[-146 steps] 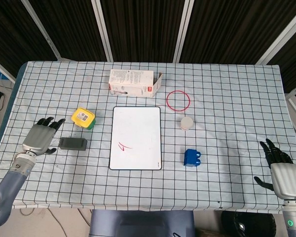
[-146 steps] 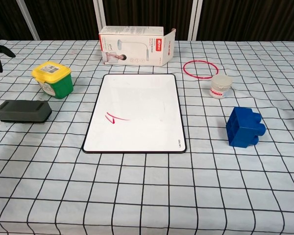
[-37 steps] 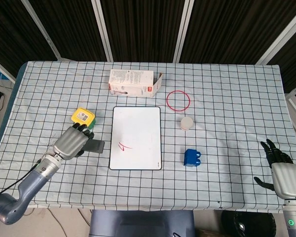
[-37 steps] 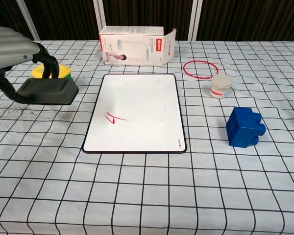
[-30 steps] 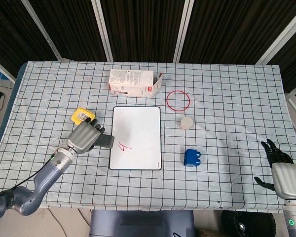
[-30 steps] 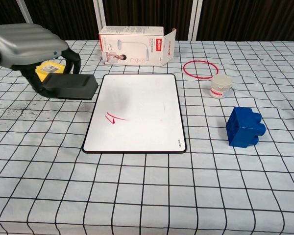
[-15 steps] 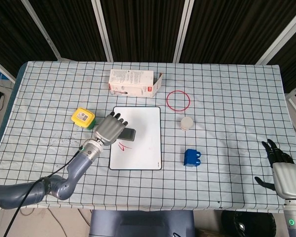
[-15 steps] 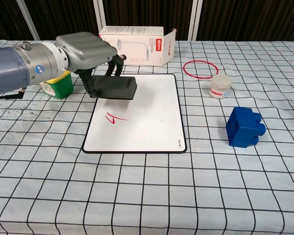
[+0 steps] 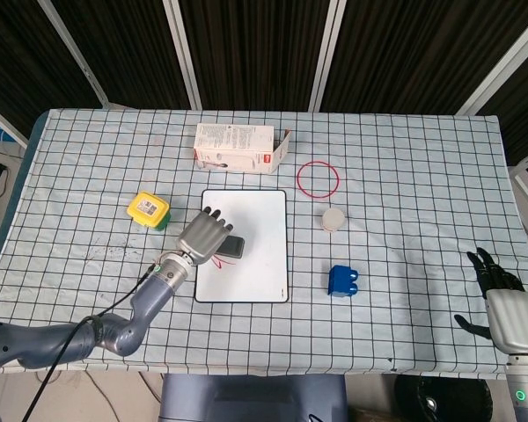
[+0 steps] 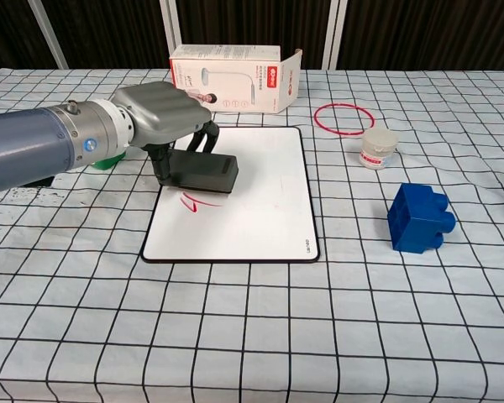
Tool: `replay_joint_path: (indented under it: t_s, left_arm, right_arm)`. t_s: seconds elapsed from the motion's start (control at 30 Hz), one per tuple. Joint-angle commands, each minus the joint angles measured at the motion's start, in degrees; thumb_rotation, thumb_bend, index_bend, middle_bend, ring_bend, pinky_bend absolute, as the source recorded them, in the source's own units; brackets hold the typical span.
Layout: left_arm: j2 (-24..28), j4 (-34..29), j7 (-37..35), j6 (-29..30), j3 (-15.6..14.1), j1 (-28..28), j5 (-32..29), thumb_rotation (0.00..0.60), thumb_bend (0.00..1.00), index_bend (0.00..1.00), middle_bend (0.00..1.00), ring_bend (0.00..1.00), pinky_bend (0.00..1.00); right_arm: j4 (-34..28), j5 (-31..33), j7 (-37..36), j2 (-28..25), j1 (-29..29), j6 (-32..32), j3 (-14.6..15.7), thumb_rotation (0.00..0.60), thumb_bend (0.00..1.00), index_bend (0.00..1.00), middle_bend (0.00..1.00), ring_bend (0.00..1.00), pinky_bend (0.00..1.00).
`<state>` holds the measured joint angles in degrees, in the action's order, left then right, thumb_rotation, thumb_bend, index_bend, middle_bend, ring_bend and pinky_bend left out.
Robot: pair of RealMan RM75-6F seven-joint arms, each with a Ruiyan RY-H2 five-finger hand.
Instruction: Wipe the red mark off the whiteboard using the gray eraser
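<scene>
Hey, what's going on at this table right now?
The robot's left hand holds the gray eraser over the left part of the whiteboard, just above the red mark. The mark still shows, so the wiping is not done. The right hand rests open at the table's near right corner, holding nothing. A blue block, a small white jar, a red ring and a cardboard box lie around the board.
</scene>
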<state>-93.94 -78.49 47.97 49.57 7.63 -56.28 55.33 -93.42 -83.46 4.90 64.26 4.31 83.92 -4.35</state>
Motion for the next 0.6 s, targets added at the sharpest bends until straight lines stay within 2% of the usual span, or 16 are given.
replay_joint_path:
  t_s: [0.03,0.6]
  left_arm:
    - [-0.2,0.0,-0.3,0.2,-0.2,-0.1,0.4,0.6,0.23,0.39,0.5,0.23,0.3]
    - [0.9,-3.4,-1.5,0.3,-3.5,0.6,1.9,0.6,0.23,0.39,0.5,0.23,0.3]
  right_arm:
    - [0.0,0.1,-0.1,0.0,0.0,0.0,0.0,0.6,0.07,0.0,0.06,0.19,0.25]
    - [-0.1,0.2,-0.3,-0.2,0.0,-0.1,-0.1,0.6,0.07,0.0,0.06,0.19,0.25]
